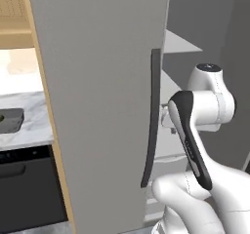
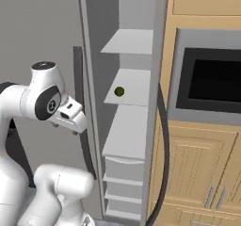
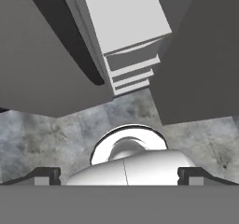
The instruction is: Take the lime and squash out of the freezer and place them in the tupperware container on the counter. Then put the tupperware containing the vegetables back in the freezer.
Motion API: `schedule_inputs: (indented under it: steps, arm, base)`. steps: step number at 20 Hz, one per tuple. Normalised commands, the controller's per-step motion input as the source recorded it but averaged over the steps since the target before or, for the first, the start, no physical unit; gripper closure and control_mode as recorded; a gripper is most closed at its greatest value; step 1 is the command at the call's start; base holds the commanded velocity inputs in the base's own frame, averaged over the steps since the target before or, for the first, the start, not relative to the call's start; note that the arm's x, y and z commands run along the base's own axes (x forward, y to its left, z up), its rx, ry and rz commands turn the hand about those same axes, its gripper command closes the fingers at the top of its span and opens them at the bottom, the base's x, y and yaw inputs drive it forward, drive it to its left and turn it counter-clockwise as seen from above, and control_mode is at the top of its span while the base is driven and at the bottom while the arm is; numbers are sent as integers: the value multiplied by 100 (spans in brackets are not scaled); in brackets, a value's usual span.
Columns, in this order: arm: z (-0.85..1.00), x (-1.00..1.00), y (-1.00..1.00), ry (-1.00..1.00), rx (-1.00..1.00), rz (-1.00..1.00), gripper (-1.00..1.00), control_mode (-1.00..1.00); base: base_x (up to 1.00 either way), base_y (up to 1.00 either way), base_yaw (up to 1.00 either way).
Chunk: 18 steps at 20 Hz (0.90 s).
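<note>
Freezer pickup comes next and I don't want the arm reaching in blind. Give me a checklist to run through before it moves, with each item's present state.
1. Freezer door open: ok, the shelves are exposed.
2. Lime located: ok, on a middle shelf.
3. Squash located: cannot tell, no longer green piece shows on the shelves.
4. Gripper open and empty: ok, fingers spread wide, nothing between them.
5. Gripper aimed at the lime: not ok, it points down at the floor.
6. Container waiting on the counter: ok.
</note>
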Motion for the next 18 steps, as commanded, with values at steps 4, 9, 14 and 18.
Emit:
schedule_inputs:
  steps: [4, 9, 14, 18]
  arm:
    - [0, 0, 0, 0, 0, 0, -100, 100]
    - [0, 0, 0, 0, 0, 0, -100, 100]
    - [0, 0, 0, 0, 0, 0, -100, 100]
    - [0, 0, 0, 0, 0, 0, -100, 100]
  base:
    - [27, -27, -17]
    - [37, -37, -8]
    - [40, -46, 0]
    - [62, -31, 0]
